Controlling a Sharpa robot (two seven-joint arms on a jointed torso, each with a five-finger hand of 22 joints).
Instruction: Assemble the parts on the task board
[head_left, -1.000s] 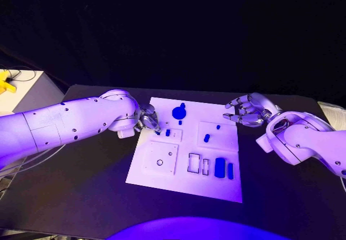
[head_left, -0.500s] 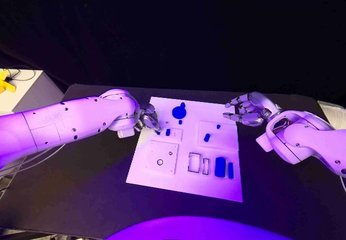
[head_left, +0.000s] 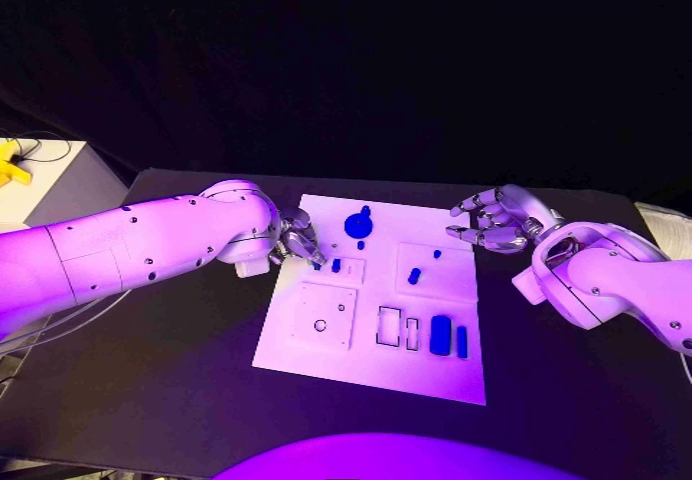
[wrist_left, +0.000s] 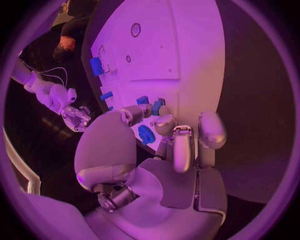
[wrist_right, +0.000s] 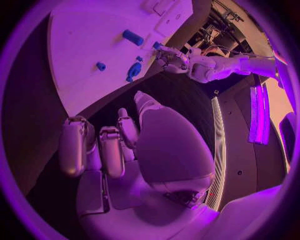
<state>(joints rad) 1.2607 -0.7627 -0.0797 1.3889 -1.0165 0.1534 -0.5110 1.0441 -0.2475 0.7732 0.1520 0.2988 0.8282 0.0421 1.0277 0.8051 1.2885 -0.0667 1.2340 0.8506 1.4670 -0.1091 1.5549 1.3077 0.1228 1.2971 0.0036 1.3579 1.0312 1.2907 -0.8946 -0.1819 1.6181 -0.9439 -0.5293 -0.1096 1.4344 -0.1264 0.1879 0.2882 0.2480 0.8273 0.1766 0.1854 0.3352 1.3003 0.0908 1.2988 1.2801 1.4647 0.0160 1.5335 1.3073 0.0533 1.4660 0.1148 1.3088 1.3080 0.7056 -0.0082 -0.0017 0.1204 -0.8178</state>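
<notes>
Task board (head_left: 378, 350): white plate, centre of the black table (head_left: 173, 400). Left hand (head_left: 299, 240): at the board's left edge, just above a small blue part (wrist_left: 157, 106). Right hand (head_left: 492, 222): off the board's right edge, fingers curled, grasping nothing.

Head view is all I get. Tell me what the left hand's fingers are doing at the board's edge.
Observer: In the left wrist view, the left hand has its fingers bent down beside small blue parts on the task board.
Operator: Confirm a grip.
Observer: I cannot. A third blue part shows between thumb and fingers, but contact is hidden.
Operator: Check the right hand's palm.
Observer: The right wrist view shows the right hand empty, its fingers apart, above the black table beside the board.
</notes>
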